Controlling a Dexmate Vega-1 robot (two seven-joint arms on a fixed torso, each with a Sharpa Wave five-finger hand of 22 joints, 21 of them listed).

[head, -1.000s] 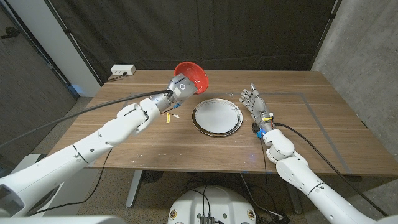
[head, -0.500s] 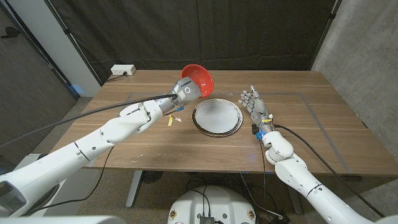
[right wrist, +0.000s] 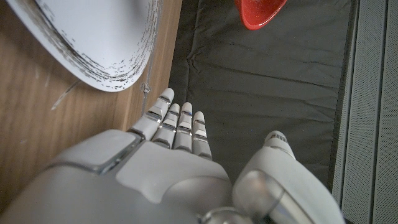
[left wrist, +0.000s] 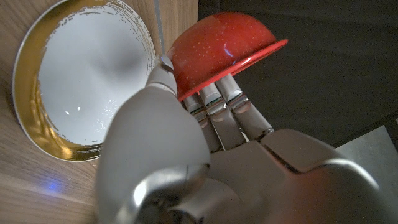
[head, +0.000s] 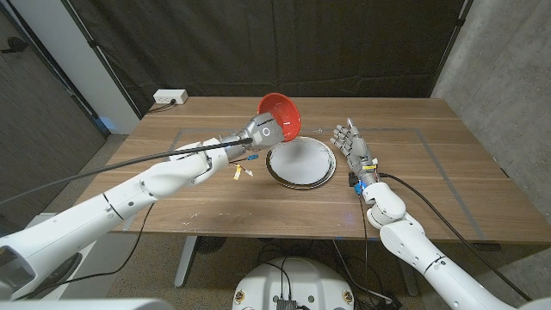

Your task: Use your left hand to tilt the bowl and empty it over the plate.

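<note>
My left hand [head: 263, 130] holds a red bowl [head: 282, 115] up in the air, tilted with its opening facing up and back toward me, just over the plate's far left rim. The left wrist view has the bowl's underside [left wrist: 221, 46] against my fingers [left wrist: 214, 106], with the plate [left wrist: 81, 81] beyond. The plate [head: 300, 161] is white with a gold rim and lies in the middle of the table; nothing shows on it. My right hand [head: 355, 145] is held open above the table just right of the plate, fingers straight and pointing away. The right wrist view catches the bowl [right wrist: 260, 12] and the plate [right wrist: 93, 43].
A few small bits, yellow and blue [head: 244, 168], lie on the wood left of the plate. A white power strip [head: 170, 97] sits at the table's far left corner. Grey tape lines [head: 439, 164] mark the right part of the table.
My left arm has carried the bowl to the right, from left of the plate to over its far left rim, turning it a little. The right hand has stayed still.
</note>
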